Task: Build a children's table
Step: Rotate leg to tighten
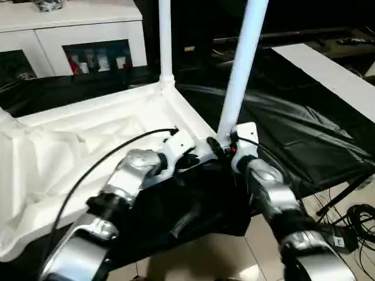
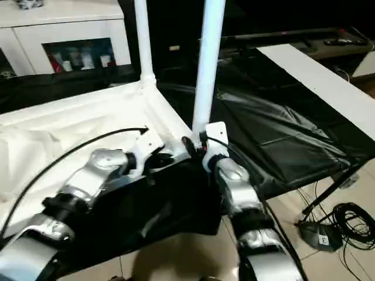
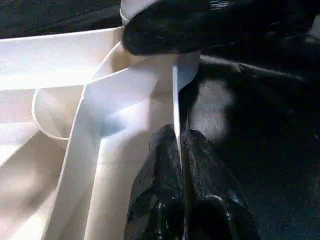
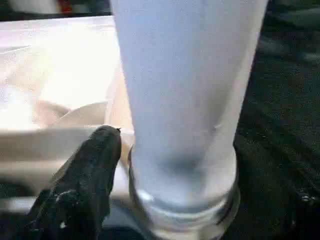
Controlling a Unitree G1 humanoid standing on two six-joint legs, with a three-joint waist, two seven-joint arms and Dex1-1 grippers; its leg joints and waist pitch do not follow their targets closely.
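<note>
A: Grippers first, nearest. How are they placed?

B: At the tabletop's (image 1: 88, 146) near corner. The left gripper (image 3: 177, 150) is pinched together on the thin rim wall. The right gripper (image 1: 225, 149) is held at the foot of the near leg (image 1: 240, 70), one finger (image 4: 85, 185) beside it; whether the leg is clamped cannot be told.

A: Which step is judged to be in hand?

B: Seating of that leg in its corner socket, with the upturned tabletop steadied. Next, a straight downward push or twist is probably called for, the leg kept upright.

A: And farther off?

B: At twelve o'clock a second leg (image 1: 165, 41) is seen standing in the far corner, and a cabinet (image 1: 70, 35) at eleven. The leg's collar (image 4: 182, 205) meeting the socket is shown by the right wrist view; the head views hide it behind the gripper.
</note>
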